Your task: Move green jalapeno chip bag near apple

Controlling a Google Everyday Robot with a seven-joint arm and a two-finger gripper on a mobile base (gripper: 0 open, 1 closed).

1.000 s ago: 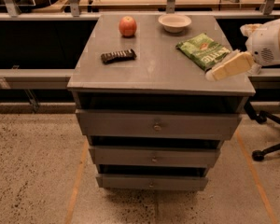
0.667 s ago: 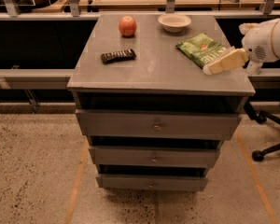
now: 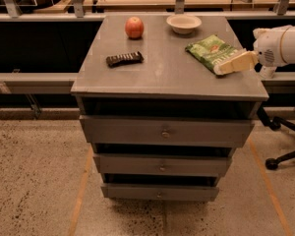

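Observation:
The green jalapeno chip bag lies flat on the right side of the grey cabinet top. The red-orange apple sits at the back, left of the middle, well apart from the bag. My gripper reaches in from the right on a white arm. Its cream fingers lie at the bag's near right corner, over its edge. I cannot tell whether they touch the bag.
A shallow white bowl stands at the back, right of the apple. A dark snack bar lies left of centre. The cabinet has three drawers below. An office chair base stands on the floor at right.
My gripper has moved down and slightly left along the right edge, from beside the bag's near corner to over it. The bag, apple, bowl and bar have not moved.

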